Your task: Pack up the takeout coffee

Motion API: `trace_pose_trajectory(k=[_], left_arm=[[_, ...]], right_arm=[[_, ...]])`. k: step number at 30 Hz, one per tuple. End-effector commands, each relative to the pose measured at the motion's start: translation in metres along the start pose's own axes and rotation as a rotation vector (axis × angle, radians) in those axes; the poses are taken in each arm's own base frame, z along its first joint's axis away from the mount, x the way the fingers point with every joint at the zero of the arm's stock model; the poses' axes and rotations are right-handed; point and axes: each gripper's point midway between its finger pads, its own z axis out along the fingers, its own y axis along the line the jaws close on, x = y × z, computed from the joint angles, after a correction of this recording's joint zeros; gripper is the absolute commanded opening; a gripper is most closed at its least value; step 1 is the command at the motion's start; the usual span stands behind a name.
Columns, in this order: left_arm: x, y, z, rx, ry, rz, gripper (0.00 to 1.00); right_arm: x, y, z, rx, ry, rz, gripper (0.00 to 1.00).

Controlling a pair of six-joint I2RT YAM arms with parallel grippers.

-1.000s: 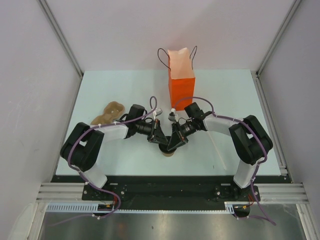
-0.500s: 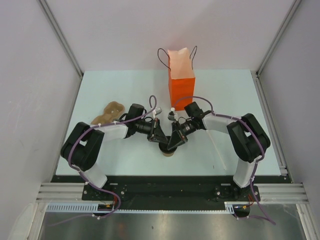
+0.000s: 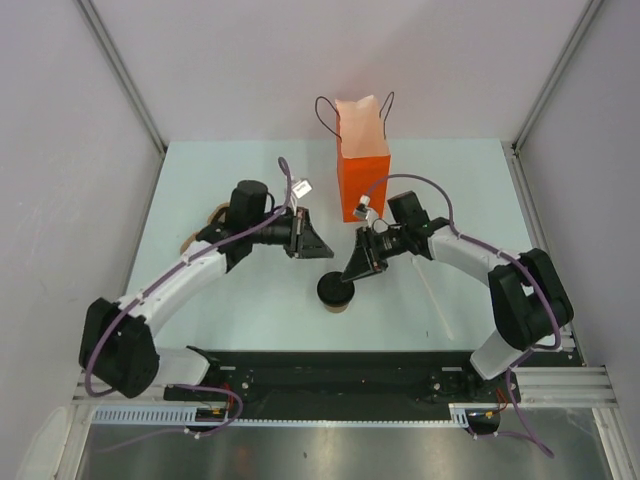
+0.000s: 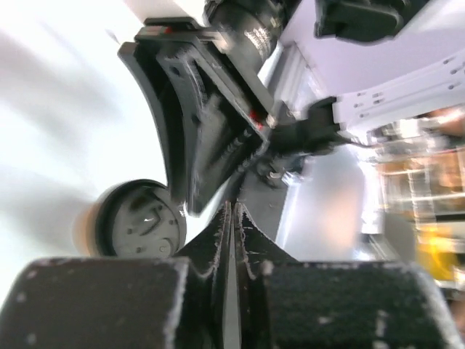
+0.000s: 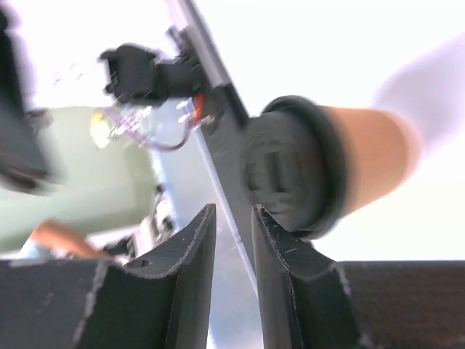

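Observation:
The takeout coffee [image 3: 336, 292], a tan paper cup with its black lid on, stands upright near the table's front middle. In the left wrist view its lid [image 4: 138, 222] shows from above, and in the right wrist view the cup [image 5: 363, 163] fills the upper right. My left gripper [image 3: 318, 245] hangs shut and empty, behind and left of the cup; its jaws [image 4: 234, 209] are pressed together. My right gripper [image 3: 353, 274] hovers just right of the lid, its fingers a narrow gap apart [image 5: 234, 212] with nothing between them.
The tall orange paper bag [image 3: 362, 162] with black cord handles stands open behind the cup. A tan cardboard piece [image 3: 192, 240] lies at the left, partly under my left arm. A thin white stick [image 3: 438, 302] lies to the right.
Both grippers have lifted off the cup's lid. The left arm swung back and to the left; the right gripper drew back slightly to the right. The cup has stayed put.

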Motion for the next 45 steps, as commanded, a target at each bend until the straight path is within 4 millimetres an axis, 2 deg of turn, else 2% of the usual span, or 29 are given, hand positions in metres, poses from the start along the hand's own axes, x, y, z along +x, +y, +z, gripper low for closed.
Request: trace_pose_trajectory(k=[1,4,5,7,8,13,17,19,24,28,33,36,40,45], left_arm=[[-0.005,0.012,-0.025,-0.209,0.025,0.264,0.11],[0.007,0.011,-0.035,-0.261,0.096,0.411,0.17],[0.012,0.007,-0.034,-0.257,0.124,0.508,0.19],[0.02,0.008,-0.037,-0.298,0.183,0.577,0.2],[0.025,0.002,-0.033,-0.282,0.215,0.655,0.22],[0.039,0.01,-0.024,-0.327,0.319,0.748,0.25],[0.041,0.002,-0.013,-0.313,0.349,0.814,0.25],[0.046,0.0,-0.009,-0.312,0.365,0.84,0.25],[0.064,-0.003,-0.001,-0.287,0.406,0.888,0.24],[0.062,-0.004,0.001,-0.289,0.397,0.894,0.22],[0.058,-0.007,0.006,-0.293,0.398,0.916,0.22],[0.058,-0.007,0.011,-0.299,0.41,0.931,0.22],[0.065,-0.008,0.021,-0.309,0.435,0.959,0.2],[0.078,0.011,0.035,-0.344,0.483,0.957,0.18]], right_arm=[[-0.022,-0.019,-0.009,0.122,-0.067,-0.047,0.32],[-0.032,-0.027,-0.011,0.173,-0.09,-0.071,0.33],[-0.035,-0.029,-0.011,0.192,-0.096,-0.075,0.33],[-0.04,-0.029,-0.014,0.212,-0.101,-0.099,0.35],[-0.043,-0.032,-0.015,0.234,-0.107,-0.11,0.36],[-0.045,-0.036,-0.013,0.296,-0.094,-0.167,0.39],[-0.04,-0.039,-0.007,0.335,-0.059,-0.203,0.39],[-0.037,-0.034,-0.005,0.321,-0.049,-0.206,0.38],[-0.036,-0.003,-0.005,0.221,-0.059,-0.238,0.33],[-0.035,0.015,-0.004,0.175,-0.063,-0.253,0.31],[-0.028,0.026,0.006,0.134,-0.039,-0.257,0.27],[-0.018,0.019,0.019,0.128,0.013,-0.224,0.25],[-0.01,-0.003,0.031,0.107,0.071,-0.142,0.22],[-0.007,-0.014,0.036,0.074,0.096,-0.071,0.2]])
